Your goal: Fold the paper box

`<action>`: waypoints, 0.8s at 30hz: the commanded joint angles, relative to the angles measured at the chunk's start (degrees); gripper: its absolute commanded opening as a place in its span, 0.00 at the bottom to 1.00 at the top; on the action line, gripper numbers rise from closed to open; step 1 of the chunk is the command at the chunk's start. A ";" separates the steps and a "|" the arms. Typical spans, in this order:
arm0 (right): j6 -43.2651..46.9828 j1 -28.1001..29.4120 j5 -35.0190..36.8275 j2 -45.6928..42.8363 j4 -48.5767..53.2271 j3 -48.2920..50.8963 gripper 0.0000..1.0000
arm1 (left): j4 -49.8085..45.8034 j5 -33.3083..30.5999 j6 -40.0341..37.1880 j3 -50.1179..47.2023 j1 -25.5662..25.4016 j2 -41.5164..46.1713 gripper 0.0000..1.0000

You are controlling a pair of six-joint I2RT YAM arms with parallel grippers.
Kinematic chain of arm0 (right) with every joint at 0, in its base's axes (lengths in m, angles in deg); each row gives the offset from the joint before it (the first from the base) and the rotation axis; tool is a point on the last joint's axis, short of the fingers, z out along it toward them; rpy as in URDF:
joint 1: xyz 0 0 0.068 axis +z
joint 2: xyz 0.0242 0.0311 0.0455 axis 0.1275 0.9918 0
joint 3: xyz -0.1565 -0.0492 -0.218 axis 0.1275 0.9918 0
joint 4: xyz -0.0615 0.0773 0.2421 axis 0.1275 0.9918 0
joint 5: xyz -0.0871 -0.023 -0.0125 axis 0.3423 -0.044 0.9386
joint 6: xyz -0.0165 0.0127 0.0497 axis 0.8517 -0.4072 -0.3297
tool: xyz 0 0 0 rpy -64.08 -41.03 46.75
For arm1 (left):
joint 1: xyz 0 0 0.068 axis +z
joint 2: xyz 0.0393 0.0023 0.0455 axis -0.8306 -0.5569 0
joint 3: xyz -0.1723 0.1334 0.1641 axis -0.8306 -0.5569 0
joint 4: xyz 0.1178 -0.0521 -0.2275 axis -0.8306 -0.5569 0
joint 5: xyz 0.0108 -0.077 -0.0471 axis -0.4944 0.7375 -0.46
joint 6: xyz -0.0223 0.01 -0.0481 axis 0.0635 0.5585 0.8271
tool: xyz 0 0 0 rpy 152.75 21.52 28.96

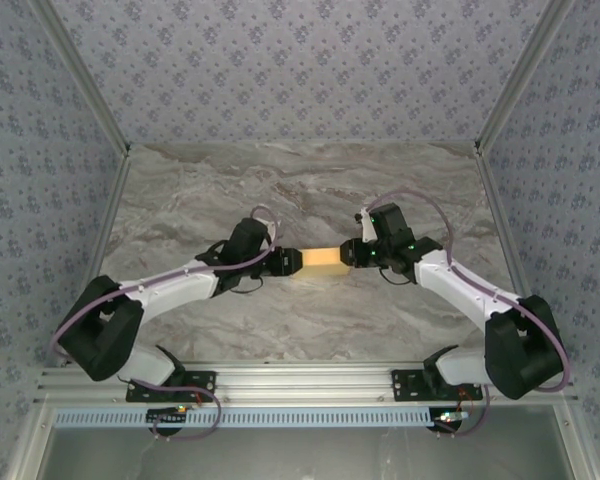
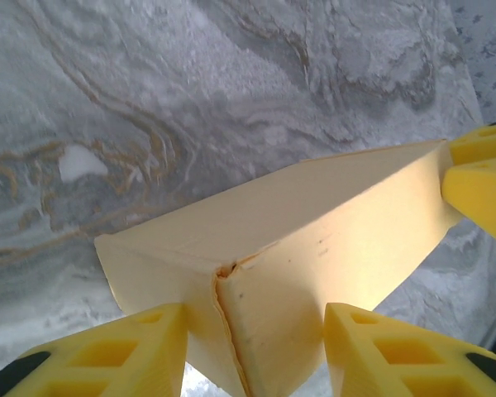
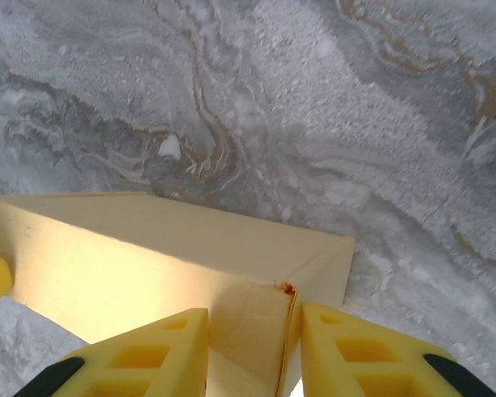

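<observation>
The paper box (image 1: 323,259) is a pale yellow card box, held just above the middle of the marble table between my two arms. My left gripper (image 1: 295,262) holds its left end. In the left wrist view its yellow fingers (image 2: 124,351) press both sides of the box's creased end (image 2: 314,223), jaws shut on it. My right gripper (image 1: 348,254) holds the opposite end. In the right wrist view the box (image 3: 190,248) runs off to the left, and the fingers (image 3: 355,356) clamp its end flap. Each wrist view shows the other gripper's fingertips at the far end of the box.
The grey-veined marble table (image 1: 310,180) spreads round the box, with patterned walls (image 1: 40,150) at the left, back and right. An aluminium rail (image 1: 300,380) carrying the arm bases runs along the near edge.
</observation>
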 commanded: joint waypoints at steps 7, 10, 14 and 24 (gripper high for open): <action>5.28 -1.12 0.85 7.53 -6.86 -6.03 0.29 | 1.81 0.23 -7.86 12.52 1.53 -10.77 0.46; 6.56 -1.24 2.30 8.76 -7.98 -6.48 0.29 | 1.62 -0.48 -9.18 14.16 1.62 -12.81 0.46; 7.56 -1.25 3.68 9.65 -9.79 -5.19 0.29 | 2.43 -0.57 -9.81 14.25 1.65 -14.52 0.47; 7.58 -0.54 6.08 11.56 -14.49 1.07 0.30 | 4.40 -1.14 -10.50 12.21 1.65 -17.89 0.51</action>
